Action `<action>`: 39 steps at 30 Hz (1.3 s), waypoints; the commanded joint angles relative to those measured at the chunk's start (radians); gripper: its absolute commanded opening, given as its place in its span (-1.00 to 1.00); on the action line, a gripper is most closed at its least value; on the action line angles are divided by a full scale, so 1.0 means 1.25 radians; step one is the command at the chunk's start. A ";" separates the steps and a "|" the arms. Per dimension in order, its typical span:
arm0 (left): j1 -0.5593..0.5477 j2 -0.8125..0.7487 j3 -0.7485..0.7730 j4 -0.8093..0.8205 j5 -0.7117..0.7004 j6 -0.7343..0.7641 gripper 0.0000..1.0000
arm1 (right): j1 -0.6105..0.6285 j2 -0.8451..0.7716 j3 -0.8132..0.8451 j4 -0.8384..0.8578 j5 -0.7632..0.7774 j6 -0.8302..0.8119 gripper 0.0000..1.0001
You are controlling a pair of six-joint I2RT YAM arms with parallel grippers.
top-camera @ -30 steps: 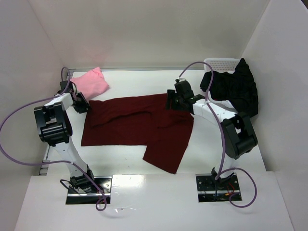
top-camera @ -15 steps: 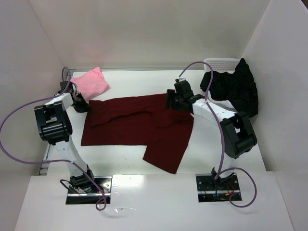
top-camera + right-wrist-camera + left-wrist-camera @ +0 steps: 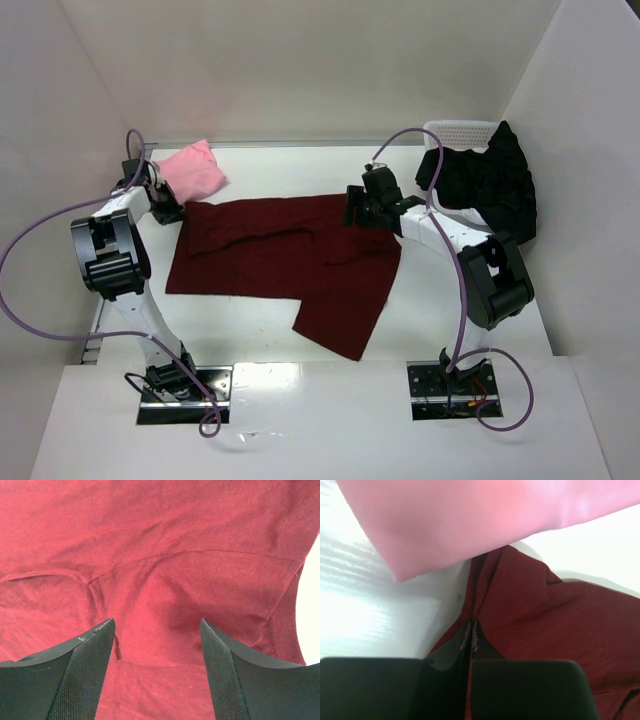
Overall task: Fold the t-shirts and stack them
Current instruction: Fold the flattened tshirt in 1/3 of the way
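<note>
From the top view I see the maroon shirt [image 3: 290, 260] spread across the middle of the table [image 3: 280, 165], mostly flat, with one part reaching toward the near edge and loose folds across its far half. My left gripper [image 3: 168, 208] sits at the shirt's far left corner. On the left wrist camera its jaws are closed tight, with a thin ridge of maroon cloth pinched between the tips, so it has hold of that corner. The pink shirt [image 3: 190, 170] lies bunched just beyond, in the far left corner of the table. Its near edge is right beside the pinched maroon corner and seems to overlap it slightly. My right gripper [image 3: 362, 213] is over the far right part of the maroon shirt. On the right wrist camera both fingers [image 3: 90, 655] stand wide apart above the cloth, over a seam and a few creases, with nothing between them. I cannot tell whether the tips touch the fabric. The black shirt [image 3: 490, 185] hangs draped over the near side of the white basket [image 3: 460, 130] at the far right, well apart from the other two shirts.
</note>
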 commanded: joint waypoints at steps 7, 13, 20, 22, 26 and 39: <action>0.001 0.019 0.059 0.017 0.028 0.015 -0.99 | -0.004 -0.010 0.028 0.008 0.021 0.010 0.48; 0.008 0.026 0.102 0.009 0.036 0.015 -0.88 | -0.004 -0.010 0.021 0.008 0.021 0.024 0.48; 0.016 0.048 0.102 0.009 0.044 0.015 -0.88 | -0.004 -0.018 0.014 0.008 0.021 0.024 0.48; 0.016 0.048 0.094 0.009 0.044 0.015 -0.81 | -0.004 -0.018 0.006 0.001 0.029 0.024 0.48; 0.016 0.056 0.094 -0.007 0.044 0.024 -0.03 | -0.004 -0.026 -0.001 -0.007 0.046 0.032 0.48; 0.023 -0.151 0.013 -0.059 -0.026 0.047 0.37 | -0.004 -0.061 -0.136 -0.072 -0.070 0.093 0.39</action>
